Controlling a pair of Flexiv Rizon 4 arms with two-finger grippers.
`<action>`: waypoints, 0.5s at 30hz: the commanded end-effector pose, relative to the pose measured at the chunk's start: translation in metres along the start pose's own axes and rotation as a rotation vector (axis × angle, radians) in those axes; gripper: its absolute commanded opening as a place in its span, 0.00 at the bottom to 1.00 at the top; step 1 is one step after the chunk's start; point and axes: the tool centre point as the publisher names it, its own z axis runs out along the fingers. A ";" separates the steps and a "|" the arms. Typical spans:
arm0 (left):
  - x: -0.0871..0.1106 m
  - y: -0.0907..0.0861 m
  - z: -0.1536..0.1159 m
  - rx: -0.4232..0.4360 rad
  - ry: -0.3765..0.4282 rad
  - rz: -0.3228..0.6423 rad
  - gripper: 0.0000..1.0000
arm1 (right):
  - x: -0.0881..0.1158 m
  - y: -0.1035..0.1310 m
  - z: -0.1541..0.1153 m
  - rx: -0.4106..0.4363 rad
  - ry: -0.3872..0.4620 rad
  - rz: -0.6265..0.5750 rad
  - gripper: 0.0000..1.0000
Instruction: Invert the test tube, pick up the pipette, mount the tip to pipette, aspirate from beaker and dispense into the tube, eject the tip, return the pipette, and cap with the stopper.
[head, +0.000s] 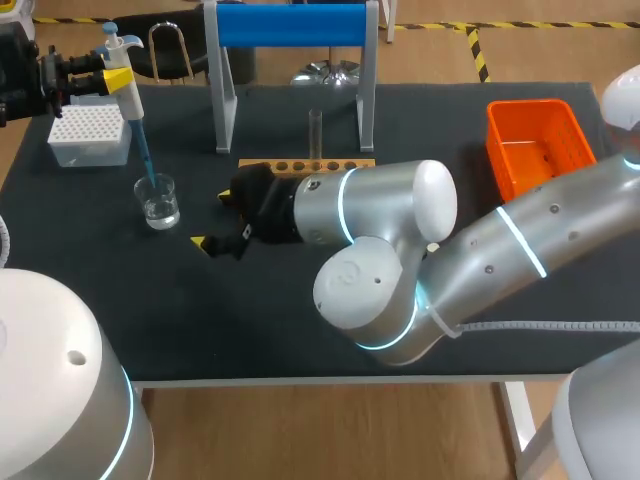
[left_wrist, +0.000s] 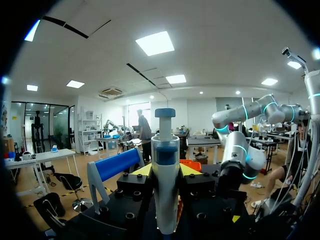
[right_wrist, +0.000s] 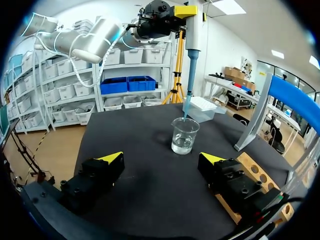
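right arm (head: 420, 270) overlaps wooden rack (head: 270, 164), its spread claw (head: 213, 218) near the beaker (head: 158, 200).

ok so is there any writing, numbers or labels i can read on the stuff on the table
None can be read.
The pipette, beaker, tip box, wooden rack and orange basket show no legible words, numbers or signs in any view; any print on the pipette is too small to make out.

Clear glass beaker (head: 158, 200), matt black table (head: 300, 310)
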 end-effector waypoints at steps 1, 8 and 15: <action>0.000 0.000 -0.001 0.002 0.004 0.001 0.00 | 0.004 0.001 0.004 0.008 -0.020 -0.002 1.00; 0.000 0.000 -0.001 0.002 0.004 0.001 0.00 | 0.002 0.002 0.005 0.006 -0.041 -0.008 1.00; 0.000 0.000 -0.001 0.002 0.004 0.001 0.00 | 0.001 0.003 0.004 -0.001 -0.054 -0.016 1.00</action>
